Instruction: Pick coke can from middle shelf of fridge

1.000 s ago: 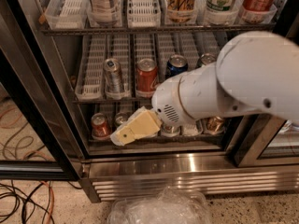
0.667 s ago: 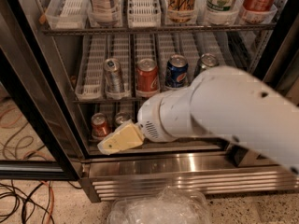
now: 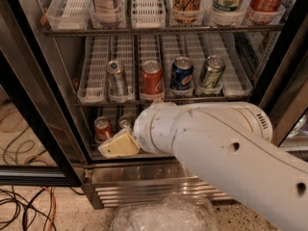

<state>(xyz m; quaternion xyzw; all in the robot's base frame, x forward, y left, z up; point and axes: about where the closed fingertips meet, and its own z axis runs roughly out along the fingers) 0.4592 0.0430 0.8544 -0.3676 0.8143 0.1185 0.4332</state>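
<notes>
The coke can (image 3: 152,79), bright red with a silver lid, stands upright in a white lane tray on the middle shelf (image 3: 94,76) of the open fridge (image 3: 144,184). My gripper (image 3: 114,147), cream coloured, hangs in front of the lower shelf, below and left of the coke can and apart from it. The wide white arm (image 3: 216,143) runs from it to the lower right and hides much of the lower shelf.
On the middle shelf a silver can (image 3: 117,78) stands left of the coke can; a blue Pepsi can (image 3: 182,75) and a green-and-silver can (image 3: 211,72) stand to its right. A red can (image 3: 103,128) stands on the lower shelf. Drinks stand in some lanes of the top rack. A crumpled plastic bag (image 3: 163,215) and cables (image 3: 24,201) lie on the floor.
My arm has swung leftward and lower across the fridge front. The Pepsi can and the green-and-silver can, covered a second ago, now show. The cans have not moved.
</notes>
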